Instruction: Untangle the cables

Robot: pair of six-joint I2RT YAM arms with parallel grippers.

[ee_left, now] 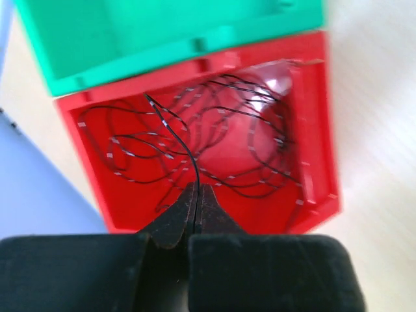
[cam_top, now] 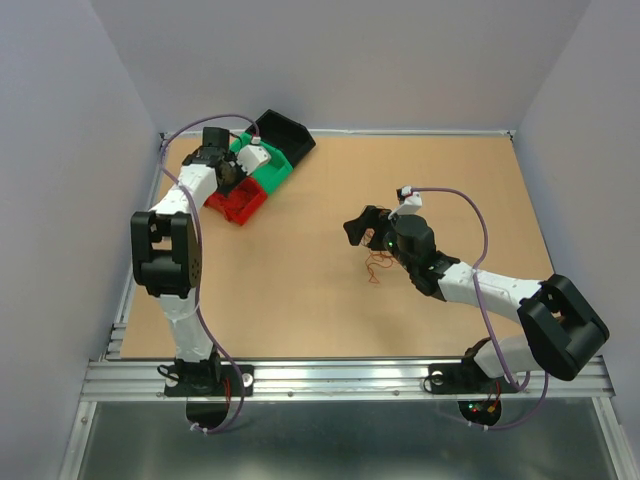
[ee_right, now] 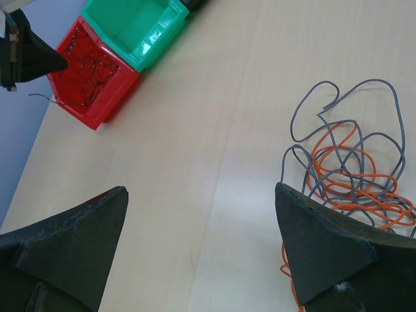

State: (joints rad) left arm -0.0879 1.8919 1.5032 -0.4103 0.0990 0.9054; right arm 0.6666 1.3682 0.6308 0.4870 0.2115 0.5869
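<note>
Thin black cables (ee_left: 214,130) lie coiled in the red bin (ee_left: 312,130). My left gripper (ee_left: 196,190) is over that bin, shut on one black strand (ee_left: 184,140) that rises from its tips. From above, the left gripper (cam_top: 232,180) sits over the red bin (cam_top: 240,205). An orange and grey tangle of cables (ee_right: 344,169) lies on the table beside the right finger of my right gripper (ee_right: 201,192), which is open with only bare table between its fingers. In the top view the tangle (cam_top: 378,266) lies just under the right gripper (cam_top: 362,230).
A green bin (cam_top: 270,167) and a black bin (cam_top: 283,135) stand in a row behind the red one at the far left. The green bin (ee_right: 136,26) holds nothing that I can see. Walls close the table on three sides.
</note>
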